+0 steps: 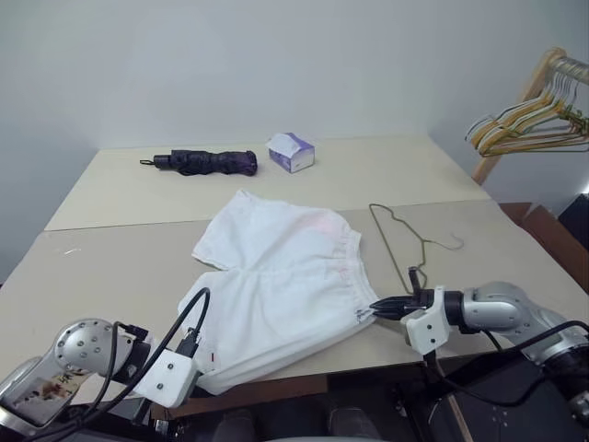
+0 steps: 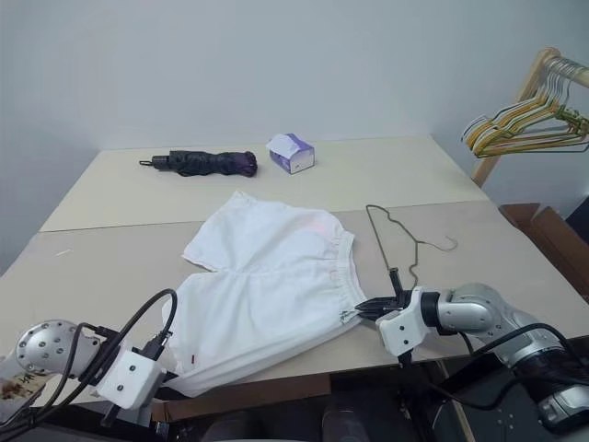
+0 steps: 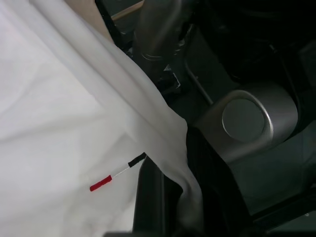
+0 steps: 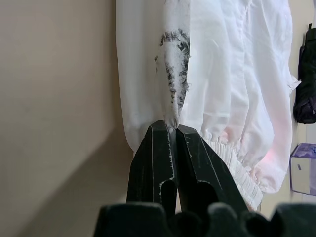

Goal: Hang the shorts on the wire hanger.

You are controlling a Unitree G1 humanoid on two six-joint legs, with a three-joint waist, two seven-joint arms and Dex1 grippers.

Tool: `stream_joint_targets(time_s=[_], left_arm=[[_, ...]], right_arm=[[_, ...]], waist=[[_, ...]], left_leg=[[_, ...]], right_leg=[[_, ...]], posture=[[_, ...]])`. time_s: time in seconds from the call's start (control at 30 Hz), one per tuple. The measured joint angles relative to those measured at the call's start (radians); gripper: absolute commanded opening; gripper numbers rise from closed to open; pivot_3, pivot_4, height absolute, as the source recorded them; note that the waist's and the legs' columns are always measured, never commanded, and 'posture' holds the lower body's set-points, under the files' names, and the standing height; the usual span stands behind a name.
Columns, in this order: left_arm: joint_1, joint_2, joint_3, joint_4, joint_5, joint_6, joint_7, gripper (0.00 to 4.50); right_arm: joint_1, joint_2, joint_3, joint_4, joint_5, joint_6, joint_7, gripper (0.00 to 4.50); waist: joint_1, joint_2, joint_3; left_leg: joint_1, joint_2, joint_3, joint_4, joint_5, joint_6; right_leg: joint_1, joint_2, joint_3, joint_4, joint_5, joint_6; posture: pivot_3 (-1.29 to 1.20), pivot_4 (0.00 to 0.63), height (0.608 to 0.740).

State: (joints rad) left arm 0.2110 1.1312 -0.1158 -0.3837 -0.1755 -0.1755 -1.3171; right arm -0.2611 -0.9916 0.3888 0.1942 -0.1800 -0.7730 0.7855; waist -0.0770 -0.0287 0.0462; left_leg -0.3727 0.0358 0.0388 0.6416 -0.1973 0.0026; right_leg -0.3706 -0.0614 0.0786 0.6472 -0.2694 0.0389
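The white shorts [image 1: 276,285] lie spread across the middle of the table [image 1: 110,267], waistband to the right, one leg reaching the front edge. My right gripper [image 1: 375,308] is shut on the waistband's near corner; in the right wrist view its black fingertips [image 4: 163,136] pinch the cloth just below a dark smudge. At the front left my left gripper [image 3: 190,197] is shut on the hem of the shorts [image 3: 59,123], cloth running between its fingers beside a small red and black mark. The wire hanger [image 1: 424,241] lies flat on the table just right of the waistband, beyond my right gripper.
A folded dark umbrella [image 1: 204,162] and a purple-white tissue box [image 1: 291,152] sit at the back of the table. A wooden rack with bunched yellow and green hangers [image 1: 529,120] stands at the far right. The table's front edge runs just under both grippers.
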Motion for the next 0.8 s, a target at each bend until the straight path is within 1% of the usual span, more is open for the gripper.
stream_joint_targets(time_s=[0.03, 0.07, 0.2, 0.23, 0.3, 0.33, 0.37, 0.43, 0.47, 0.53, 0.57, 0.6, 0.63, 0.7, 0.8], left_arm=[[0.002, -0.001, -0.006, -0.001, 0.009, 0.009, 0.003, 0.61], [0.006, 0.000, -0.008, -0.001, 0.014, 0.016, 0.002, 0.90], [0.026, 0.012, 0.021, -0.001, -0.016, 0.050, -0.008, 2.22], [0.026, 0.012, 0.029, -0.001, -0.027, 0.056, -0.009, 2.49], [0.022, 0.011, 0.056, -0.004, -0.074, 0.092, -0.011, 3.05], [0.020, 0.011, 0.071, -0.005, -0.096, 0.103, -0.012, 3.41], [0.015, 0.011, 0.093, -0.005, -0.119, 0.120, -0.013, 3.64], [-0.006, 0.005, 0.116, -0.007, -0.163, 0.150, -0.016, 4.30], [-0.018, -0.003, 0.131, -0.008, -0.188, 0.166, -0.016, 4.48], [-0.052, -0.030, 0.156, -0.008, -0.251, 0.206, -0.012, 4.48], [-0.074, -0.029, 0.183, 0.004, -0.315, 0.239, -0.036, 4.48], [-0.102, -0.019, 0.226, 0.035, -0.378, 0.270, -0.075, 4.48], [-0.143, 0.013, 0.302, 0.090, -0.447, 0.310, -0.122, 4.48], [-0.196, 0.043, 0.388, 0.134, -0.525, 0.363, -0.164, 4.48], [-0.254, 0.043, 0.432, 0.141, -0.621, 0.461, -0.180, 4.48]], right_arm=[[0.005, -0.001, -0.007, -0.004, 0.003, 0.010, 0.008, 0.60], [0.009, -0.007, -0.012, -0.008, 0.005, 0.024, 0.019, 0.85], [0.042, -0.045, -0.036, -0.057, 0.053, 0.098, 0.094, 2.29], [0.046, -0.045, -0.041, -0.068, 0.066, 0.110, 0.106, 2.54], [0.068, -0.056, -0.054, -0.110, 0.113, 0.151, 0.141, 3.18], [0.080, -0.066, -0.058, -0.128, 0.133, 0.171, 0.159, 3.57], [0.089, -0.078, -0.064, -0.145, 0.158, 0.197, 0.180, 3.83], [0.103, -0.099, -0.092, -0.177, 0.205, 0.254, 0.222, 4.49], [0.110, -0.116, -0.105, -0.193, 0.232, 0.289, 0.246, 4.50], [0.113, -0.139, -0.138, -0.202, 0.282, 0.356, 0.287, 4.50], [0.113, -0.143, -0.161, -0.202, 0.308, 0.388, 0.305, 4.50], [0.110, -0.143, -0.183, -0.201, 0.332, 0.415, 0.315, 4.50], [0.106, -0.142, -0.215, -0.197, 0.362, 0.451, 0.321, 4.50], [0.096, -0.129, -0.256, -0.180, 0.393, 0.508, 0.317, 4.50], [0.066, -0.081, -0.317, -0.154, 0.435, 0.625, 0.279, 4.50]], waist=[[0.003, 0.000, 0.000], [0.006, 0.000, 0.000], [0.012, 0.000, 0.001], [0.013, 0.000, 0.001], [0.016, 0.000, 0.001], [0.018, 0.000, 0.001], [0.020, 0.000, 0.002], [0.026, 0.001, 0.002], [0.029, 0.001, 0.002], [0.032, 0.001, 0.002], [0.033, 0.000, 0.002], [0.032, -0.001, 0.001], [0.031, -0.002, 0.001], [0.027, -0.001, 0.001], [0.026, 0.001, 0.001]], left_leg=[[0.000, 0.000, 0.001, 0.000, 0.000, 0.000], [0.000, 0.000, 0.001, 0.000, 0.000, 0.000], [0.000, 0.001, 0.001, 0.000, -0.001, 0.000], [0.000, 0.001, 0.000, -0.001, -0.001, 0.000], [0.000, 0.001, -0.001, -0.001, -0.001, 0.000], [0.000, 0.001, -0.002, -0.001, -0.001, 0.000], [0.000, 0.001, -0.002, -0.001, -0.001, 0.000], [0.000, 0.001, -0.002, -0.001, -0.002, -0.001], [0.000, 0.001, -0.001, -0.001, -0.002, -0.001], [-0.001, 0.001, 0.001, -0.001, -0.004, -0.005], [-0.002, 0.001, 0.003, -0.001, -0.004, -0.005], [-0.005, 0.002, 0.004, 0.000, -0.004, -0.005], [-0.008, 0.002, 0.005, 0.000, -0.004, -0.004], [-0.009, 0.000, 0.005, 0.000, -0.003, -0.004], [-0.015, -0.001, 0.005, 0.000, -0.002, -0.001]], right_leg=[[0.000, 0.000, 0.001, 0.000, 0.000, 0.000], [-0.001, 0.000, 0.001, 0.000, 0.000, 0.000], [-0.001, -0.001, 0.003, 0.000, 0.000, 0.000], [-0.001, -0.001, 0.003, 0.000, -0.001, 0.000], [-0.002, -0.001, 0.004, 0.000, -0.001, 0.001], [-0.002, -0.001, 0.004, 0.000, -0.001, 0.001], [-0.002, -0.001, 0.004, 0.000, -0.001, 0.001], [-0.003, -0.001, 0.004, 0.000, -0.001, 0.001], [-0.004, 0.000, 0.004, 0.000, -0.001, 0.001], [-0.009, 0.000, 0.004, 0.000, -0.001, 0.001], [-0.011, 0.000, 0.003, 0.000, -0.001, 0.001], [-0.014, 0.001, 0.003, 0.001, -0.001, 0.001], [-0.017, 0.002, 0.000, 0.001, 0.000, 0.001], [-0.018, 0.002, 0.000, 0.000, -0.001, 0.001], [-0.018, 0.002, 0.001, 0.000, 0.000, 0.002]], posture=[[-0.03, 0.030, 0.740], [-0.03, 0.030, 0.740], [-0.02, 0.029, 0.740], [-0.02, 0.027, 0.740], [-0.02, 0.027, 0.740], [-0.02, 0.027, 0.740], [-0.02, 0.023, 0.740], [-0.02, 0.023, 0.740], [-0.02, 0.023, 0.740], [-0.02, 0.012, 0.740], [-0.02, 0.012, 0.740], [-0.02, 0.010, 0.740], [-0.02, 0.010, 0.740], [-0.02, 0.008, 0.740], [-0.02, 0.006, 0.740]])
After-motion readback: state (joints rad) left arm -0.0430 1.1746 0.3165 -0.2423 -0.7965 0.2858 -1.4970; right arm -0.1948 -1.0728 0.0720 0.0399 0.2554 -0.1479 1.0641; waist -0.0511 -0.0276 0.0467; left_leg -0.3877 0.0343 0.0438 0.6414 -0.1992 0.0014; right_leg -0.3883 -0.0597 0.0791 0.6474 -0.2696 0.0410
